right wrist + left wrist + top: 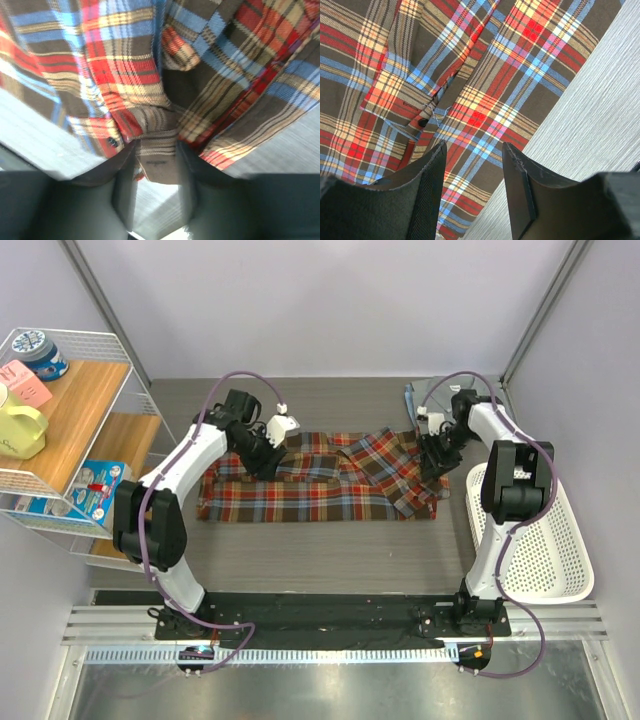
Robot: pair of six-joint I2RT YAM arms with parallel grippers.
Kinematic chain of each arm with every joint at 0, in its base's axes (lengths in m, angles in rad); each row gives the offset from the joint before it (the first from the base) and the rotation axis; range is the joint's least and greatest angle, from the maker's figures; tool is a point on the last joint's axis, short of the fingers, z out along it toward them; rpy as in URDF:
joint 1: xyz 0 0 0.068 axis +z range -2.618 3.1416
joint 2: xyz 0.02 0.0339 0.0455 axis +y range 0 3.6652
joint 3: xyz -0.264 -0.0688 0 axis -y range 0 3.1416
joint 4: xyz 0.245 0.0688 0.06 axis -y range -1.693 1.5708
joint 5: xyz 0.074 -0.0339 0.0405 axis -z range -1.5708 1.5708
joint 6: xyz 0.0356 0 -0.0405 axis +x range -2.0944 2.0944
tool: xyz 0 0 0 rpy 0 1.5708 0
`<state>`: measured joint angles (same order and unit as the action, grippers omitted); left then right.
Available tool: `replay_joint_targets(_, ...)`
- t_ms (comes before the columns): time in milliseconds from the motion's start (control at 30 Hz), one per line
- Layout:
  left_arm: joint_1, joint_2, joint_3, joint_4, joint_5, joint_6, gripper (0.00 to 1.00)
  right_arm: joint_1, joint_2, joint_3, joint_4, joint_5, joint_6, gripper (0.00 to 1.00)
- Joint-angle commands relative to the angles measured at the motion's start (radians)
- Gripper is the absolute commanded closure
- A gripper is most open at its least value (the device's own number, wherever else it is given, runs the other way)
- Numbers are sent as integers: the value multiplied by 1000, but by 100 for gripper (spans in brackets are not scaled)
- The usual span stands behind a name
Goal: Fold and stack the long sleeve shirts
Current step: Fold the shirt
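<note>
The plaid long sleeve shirt (300,490) lies spread across the middle of the table, its right part folded over at an angle. My left gripper (265,455) hovers over the shirt's upper left area. In the left wrist view it (474,147) stands open above the plaid cloth (485,75) near its edge, nothing between the fingers. My right gripper (434,465) is at the shirt's right end. In the right wrist view it (156,145) is closing on a bunched fold of the plaid cloth (125,60). A corner of the grey-blue shirt (422,398) shows behind the right arm.
A white mesh basket (545,560) sits at the right, beside the right arm. A wire shelf (80,420) with cups and boxes stands at the left. Bare grey table (600,110) runs beside the shirt's edge.
</note>
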<state>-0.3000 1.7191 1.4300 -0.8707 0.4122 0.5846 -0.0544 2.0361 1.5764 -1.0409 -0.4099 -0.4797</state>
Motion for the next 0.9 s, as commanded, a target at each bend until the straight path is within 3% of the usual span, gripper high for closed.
replay_joint_targets(0, -2, -44, 3, 38, 16, -2, 51, -2, -27, 86, -118, -164, -14, 68)
replay_joint_targets(33, -2, -42, 6, 42, 22, -5, 51, -4, -34, 88, -132, -225, -7, 80)
replay_joint_targets(233, -2, -55, 21, 81, 39, -46, 51, -4, -60, 100, -71, -472, 177, 99)
replay_joint_targets(400, -13, -40, 49, 102, 125, -86, 48, 1, -45, 88, 47, -543, 312, 99)
replay_joint_targets(533, -31, -19, 67, 91, 119, -92, 47, 2, -28, 166, -30, -332, 195, 61)
replay_joint_targets(633, -33, -18, 63, 91, 109, -78, 47, -1, -34, 168, -110, -153, 61, 48)
replay_joint_targets(867, -33, -19, 47, 93, 109, -62, 46, -2, -19, 100, -142, 14, -10, 44)
